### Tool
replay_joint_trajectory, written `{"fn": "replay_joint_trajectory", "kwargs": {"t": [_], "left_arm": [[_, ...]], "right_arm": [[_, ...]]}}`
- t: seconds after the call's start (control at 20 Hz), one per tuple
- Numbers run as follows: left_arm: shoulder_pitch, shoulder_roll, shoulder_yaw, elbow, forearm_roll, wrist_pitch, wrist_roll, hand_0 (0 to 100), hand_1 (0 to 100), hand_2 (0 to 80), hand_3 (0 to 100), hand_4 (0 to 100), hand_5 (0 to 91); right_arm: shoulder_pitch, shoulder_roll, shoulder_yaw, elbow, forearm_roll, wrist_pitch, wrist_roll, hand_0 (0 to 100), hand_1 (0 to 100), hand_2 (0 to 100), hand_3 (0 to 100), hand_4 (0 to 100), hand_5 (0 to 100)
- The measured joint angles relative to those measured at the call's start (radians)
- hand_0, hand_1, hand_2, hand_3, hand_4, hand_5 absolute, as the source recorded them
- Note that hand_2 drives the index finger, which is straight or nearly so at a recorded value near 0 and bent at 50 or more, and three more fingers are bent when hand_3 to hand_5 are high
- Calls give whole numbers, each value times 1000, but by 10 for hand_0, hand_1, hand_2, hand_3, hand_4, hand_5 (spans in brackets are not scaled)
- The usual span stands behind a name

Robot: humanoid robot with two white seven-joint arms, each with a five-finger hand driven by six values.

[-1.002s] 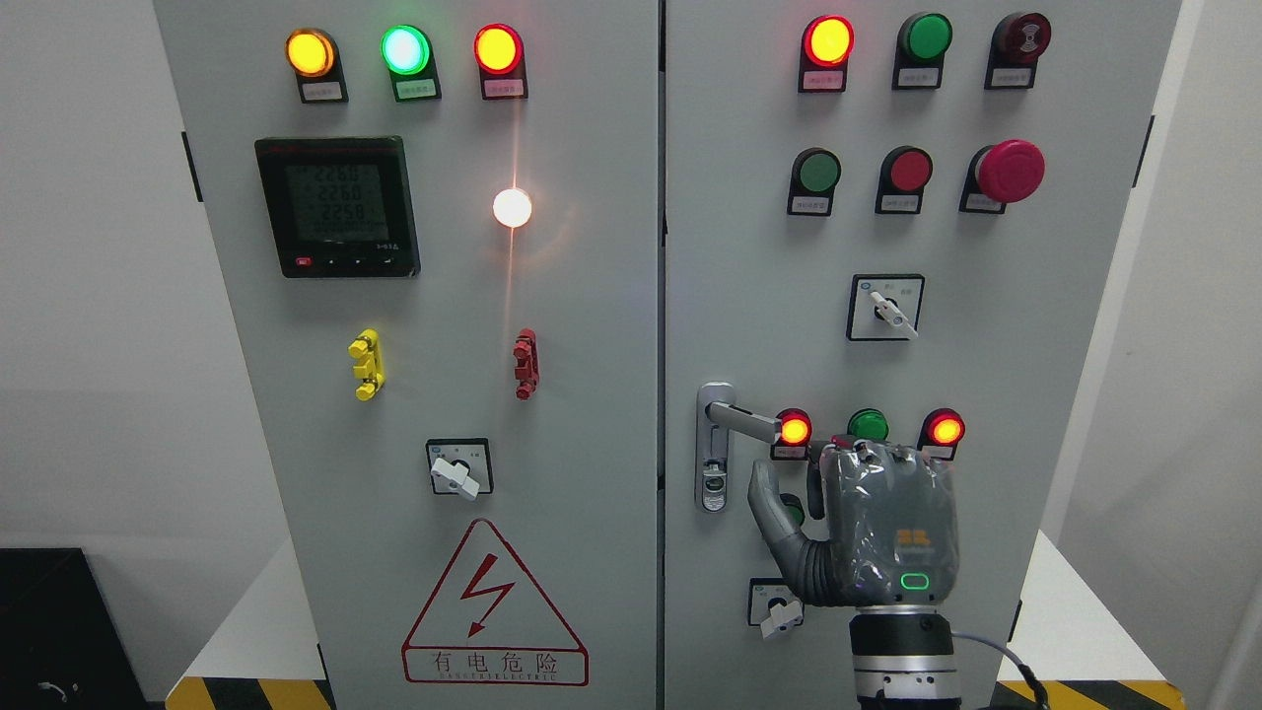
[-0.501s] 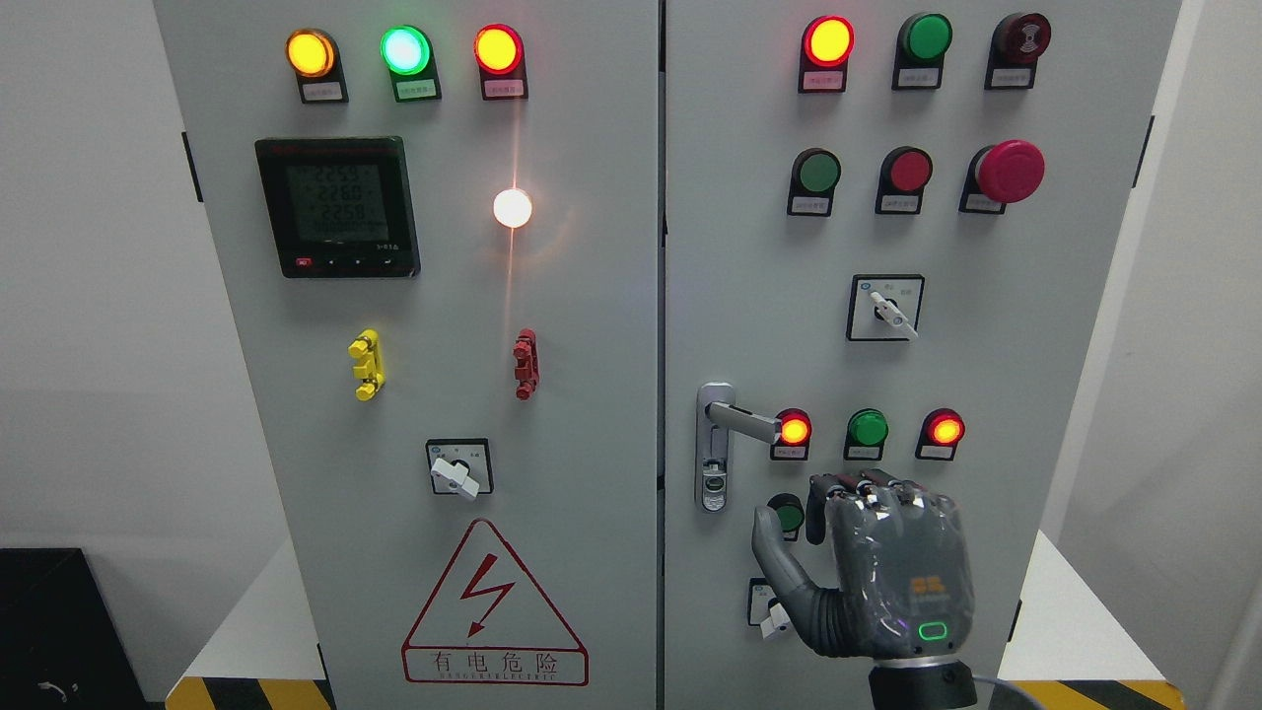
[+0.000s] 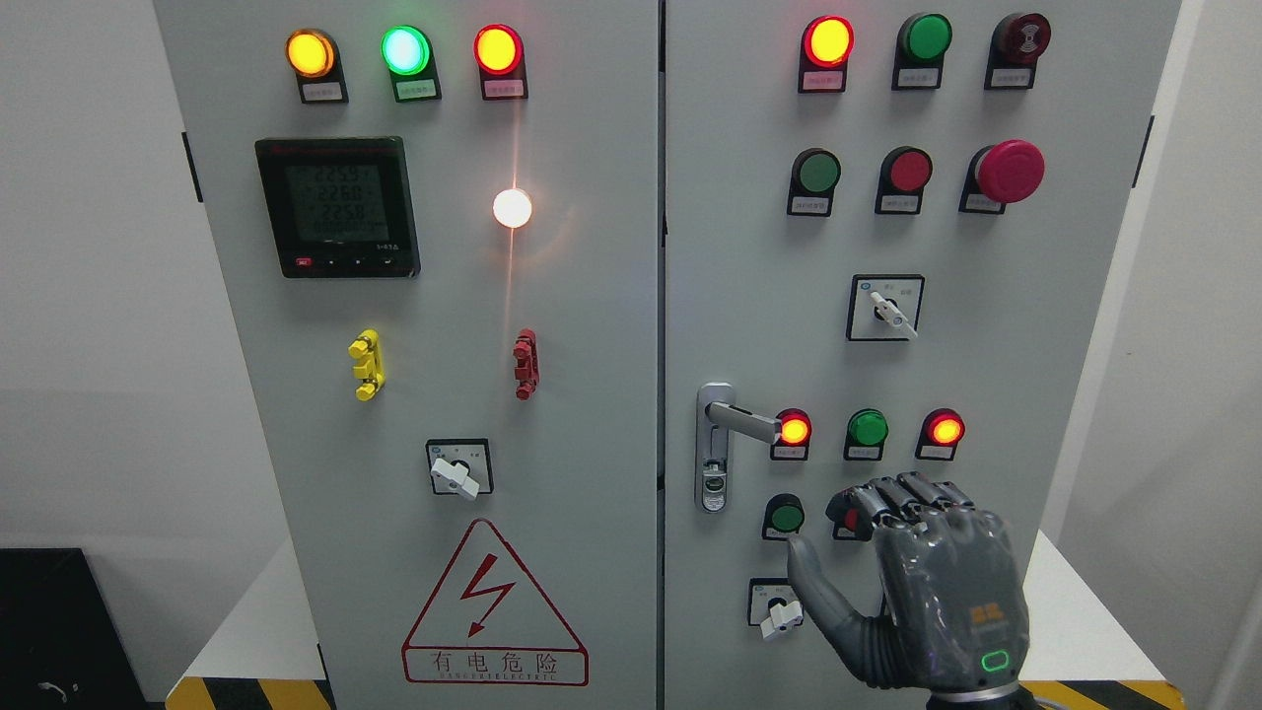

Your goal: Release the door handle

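The silver door handle (image 3: 741, 422) sits on the right cabinet door (image 3: 749, 247), its lever pointing right and slightly down, with the keyhole below it. My right hand (image 3: 838, 532) is below and to the right of the handle, well apart from it, in front of the lower row of buttons. Its fingers are loosely bent with the thumb spread, and it holds nothing. The left arm is out of view.
The grey cabinet has two doors with lit indicator lamps, a red emergency button (image 3: 1009, 171), rotary switches (image 3: 890, 310) and a meter (image 3: 337, 206). A green button (image 3: 786, 516) and a rotary switch (image 3: 779, 611) lie just left of my hand. White walls stand on both sides.
My right hand has moved to the right, away from the handle and the indicator lamps. The handle has stayed still.
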Motion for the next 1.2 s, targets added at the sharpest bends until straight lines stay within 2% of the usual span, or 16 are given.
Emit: {"fn": "replay_joint_trajectory", "kwargs": {"t": [0.15,0.25,0.4,0.45,0.6,1.2], "left_arm": [[0,0,0,0,0,0,0,120,556,0,0,0,0],[0,0,0,0,0,0,0,120,556,0,0,0,0],[0,0,0,0,0,0,0,120,556,0,0,0,0],[0,0,0,0,0,0,0,120,556,0,0,0,0],[0,0,0,0,0,0,0,120,556,0,0,0,0],[0,0,0,0,0,0,0,120,556,0,0,0,0]], "right_arm": [[6,0,-37,-6,-49,-37,0,488,221,303,352,319,281],[10,1,-58,-11,-76,-46,-3,482,225,293,331,296,264],[12,1,-82,-16,-99,-52,-4,480,229,218,233,228,229],[13,1,-88,-17,-104,-53,0,481,229,166,180,176,179],[13,2,-100,-21,-116,-54,8,484,219,117,105,99,94],[12,3,-110,-28,-159,-61,18,493,160,86,100,102,89]]}}
